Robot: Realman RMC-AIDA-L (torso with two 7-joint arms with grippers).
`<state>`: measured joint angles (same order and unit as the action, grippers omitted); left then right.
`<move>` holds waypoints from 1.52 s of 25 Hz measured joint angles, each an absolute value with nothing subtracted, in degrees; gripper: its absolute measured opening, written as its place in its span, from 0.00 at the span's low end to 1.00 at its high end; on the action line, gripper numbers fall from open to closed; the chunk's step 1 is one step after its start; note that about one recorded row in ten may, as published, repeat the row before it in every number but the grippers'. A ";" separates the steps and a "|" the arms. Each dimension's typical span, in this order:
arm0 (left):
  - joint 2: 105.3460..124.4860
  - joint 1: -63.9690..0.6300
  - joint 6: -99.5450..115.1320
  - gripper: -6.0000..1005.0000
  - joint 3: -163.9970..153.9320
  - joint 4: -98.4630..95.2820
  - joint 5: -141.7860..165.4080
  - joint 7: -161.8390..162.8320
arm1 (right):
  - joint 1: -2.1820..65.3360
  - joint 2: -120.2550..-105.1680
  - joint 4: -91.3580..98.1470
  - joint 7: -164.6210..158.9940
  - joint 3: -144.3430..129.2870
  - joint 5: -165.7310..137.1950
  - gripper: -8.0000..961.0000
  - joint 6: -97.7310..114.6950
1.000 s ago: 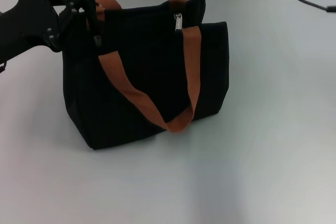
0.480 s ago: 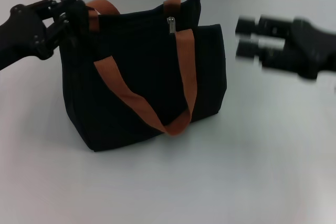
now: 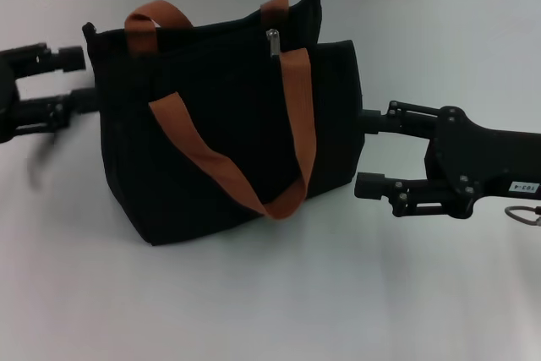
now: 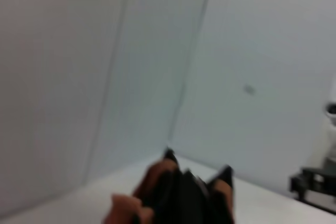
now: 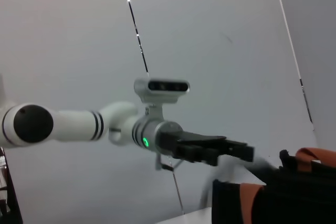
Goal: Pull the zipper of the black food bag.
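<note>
The black food bag [image 3: 228,133] stands upright on the white table, with its rust-orange straps [image 3: 296,116] draped over the front. The silver zipper pull [image 3: 273,41] hangs at the top edge, near the middle. My left gripper [image 3: 78,79] is open and empty just off the bag's left end. My right gripper [image 3: 365,153] is open and empty, with its fingertips at the bag's right side, well below the zipper. The bag also shows in the left wrist view [image 4: 184,198] and in the right wrist view [image 5: 273,198].
The white table [image 3: 279,293] stretches out in front of the bag. A grey wall runs behind it. The right wrist view shows my left arm [image 5: 79,124] and its gripper [image 5: 220,149] beyond the bag.
My left gripper has come off the bag's top left corner and moved left. My right arm has swung in from the right and down to the bag's right side.
</note>
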<state>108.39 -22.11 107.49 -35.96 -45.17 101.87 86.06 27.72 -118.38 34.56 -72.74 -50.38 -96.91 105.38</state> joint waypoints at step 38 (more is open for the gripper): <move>117.92 -18.98 102.80 0.78 -47.79 -25.25 110.00 53.30 | 29.07 -119.42 14.99 -49.81 -54.57 -104.34 0.86 94.45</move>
